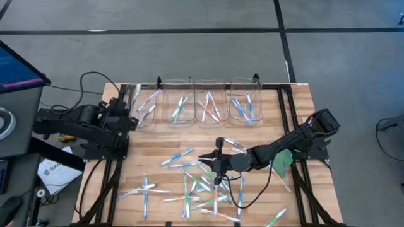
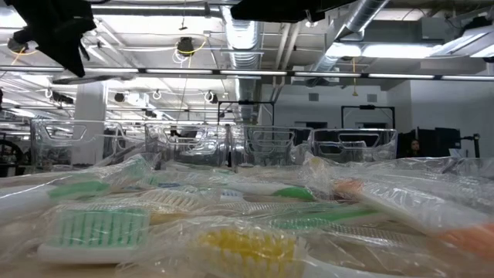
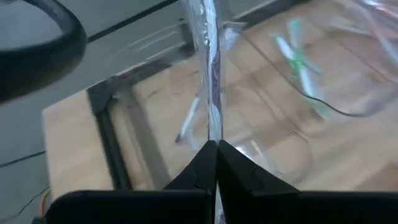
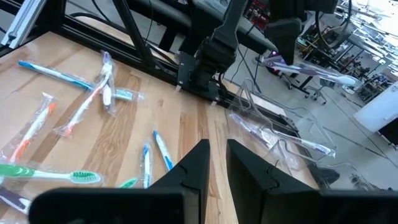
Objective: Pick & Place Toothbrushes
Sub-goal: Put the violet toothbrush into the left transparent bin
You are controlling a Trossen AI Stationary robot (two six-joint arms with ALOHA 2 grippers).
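Observation:
Many wrapped toothbrushes (image 1: 196, 186) lie scattered on the wooden table's near half. Four clear bins (image 1: 194, 101) in a row at the far edge hold a few more. My left gripper (image 3: 216, 148) is up beside the leftmost bin (image 1: 142, 104), shut on a wrapped toothbrush with purple accents (image 3: 211, 74). My right gripper (image 4: 216, 158) hovers over the pile's far part (image 1: 218, 161). Its fingers are a narrow gap apart with nothing between them. My left gripper pinches one end of the wrapped purple toothbrush (image 3: 213, 132) between its two fingertips. The brush sticks out sideways from the fingers, across their line. It is lifted clear, over the leftmost bin; the right wrist view shows it (image 4: 298, 67) sticking out from the gripper in the air.
A flat green leaf-shaped piece (image 1: 281, 161) lies under the right arm. A black frame (image 1: 287, 107) runs along the table's edges. A monitor (image 1: 19, 66) and papers (image 1: 53, 173) lie off the left side. In the low view, toothbrushes (image 2: 100, 228) fill the foreground.

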